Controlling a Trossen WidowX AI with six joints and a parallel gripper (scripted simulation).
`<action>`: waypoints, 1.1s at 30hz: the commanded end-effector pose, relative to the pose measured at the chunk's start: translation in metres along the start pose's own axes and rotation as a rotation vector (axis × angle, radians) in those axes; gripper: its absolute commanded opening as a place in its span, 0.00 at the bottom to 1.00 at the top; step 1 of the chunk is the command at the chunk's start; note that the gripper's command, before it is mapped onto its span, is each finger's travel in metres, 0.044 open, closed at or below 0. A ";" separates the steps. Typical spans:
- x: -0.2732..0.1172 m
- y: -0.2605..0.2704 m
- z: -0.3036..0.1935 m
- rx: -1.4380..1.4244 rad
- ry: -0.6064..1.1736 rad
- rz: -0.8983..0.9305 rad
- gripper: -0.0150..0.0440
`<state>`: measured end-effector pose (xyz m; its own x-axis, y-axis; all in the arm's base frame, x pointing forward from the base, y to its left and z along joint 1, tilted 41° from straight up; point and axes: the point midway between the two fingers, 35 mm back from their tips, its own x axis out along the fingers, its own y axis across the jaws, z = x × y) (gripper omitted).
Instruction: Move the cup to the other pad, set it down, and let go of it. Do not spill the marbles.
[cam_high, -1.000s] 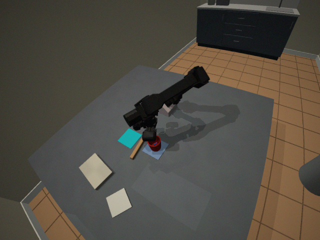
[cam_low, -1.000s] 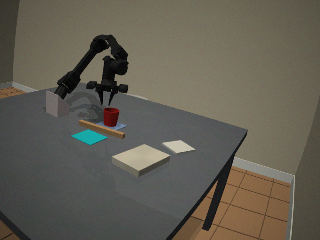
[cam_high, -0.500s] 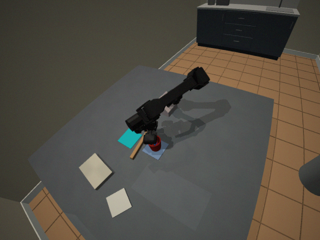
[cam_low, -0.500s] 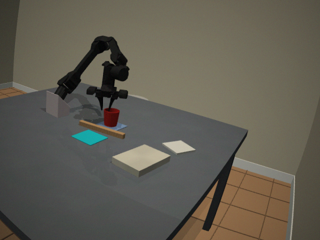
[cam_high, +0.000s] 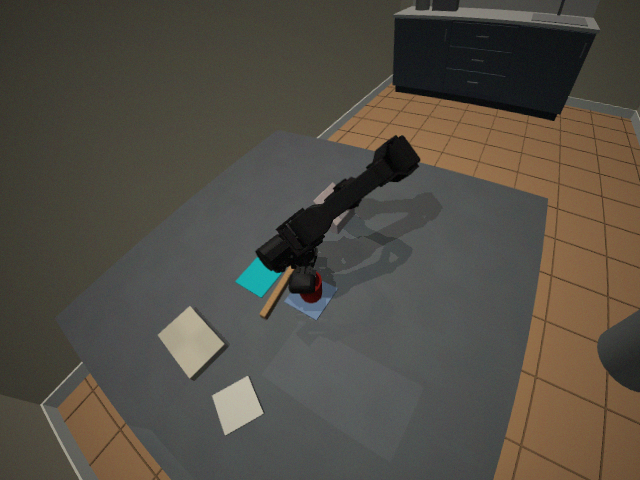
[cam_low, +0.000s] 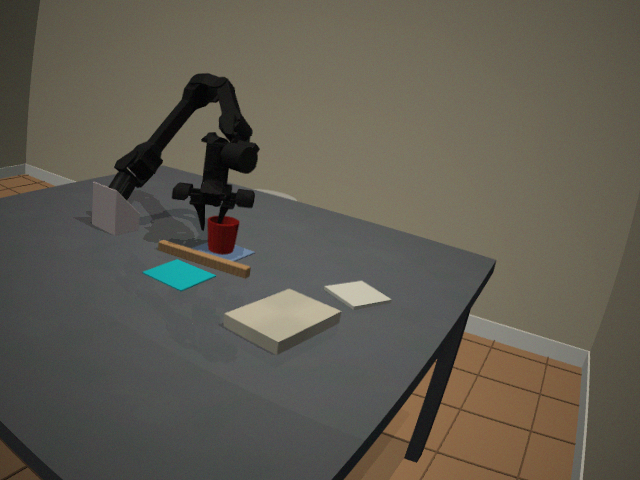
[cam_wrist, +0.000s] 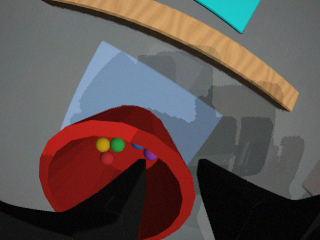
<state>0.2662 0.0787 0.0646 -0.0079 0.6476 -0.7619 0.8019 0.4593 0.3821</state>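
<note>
The red cup (cam_high: 311, 296) (cam_low: 222, 236) (cam_wrist: 150, 120) stands upright on the blue pad (cam_high: 315, 313) (cam_low: 244, 253) (cam_wrist: 115, 75). Several marbles lie inside it, among them a yellow marble (cam_wrist: 102, 145) and a green marble (cam_wrist: 117, 145). My gripper (cam_low: 211, 225) (cam_wrist: 172, 166) points down and is partly open across the cup's rim. One finger is over or just inside the cup's mouth, the other is outside the wall; the wall is not gripped. In the top view the fingertips are hidden. The other pad, cyan (cam_high: 255, 279) (cam_low: 178, 274) (cam_wrist: 235, 12), has nothing on it.
A wooden bar (cam_high: 273, 299) (cam_low: 204, 258) (cam_wrist: 200, 42) lies between the two pads. A thick cream block (cam_high: 191, 341) (cam_low: 281, 315) and a thin pale tile (cam_high: 237, 405) (cam_low: 357, 294) lie farther off. A pinkish wedge block (cam_low: 111, 211) stands by the arm's base.
</note>
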 end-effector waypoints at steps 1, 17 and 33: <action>0.008 -0.002 -0.002 0.007 0.010 -0.004 0.50; 0.008 -0.001 -0.002 0.000 0.004 -0.002 0.28; -0.023 -0.001 0.000 0.005 0.006 -0.005 0.25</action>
<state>0.2636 0.0696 0.0744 -0.0195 0.6515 -0.7584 0.8084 0.4566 0.3714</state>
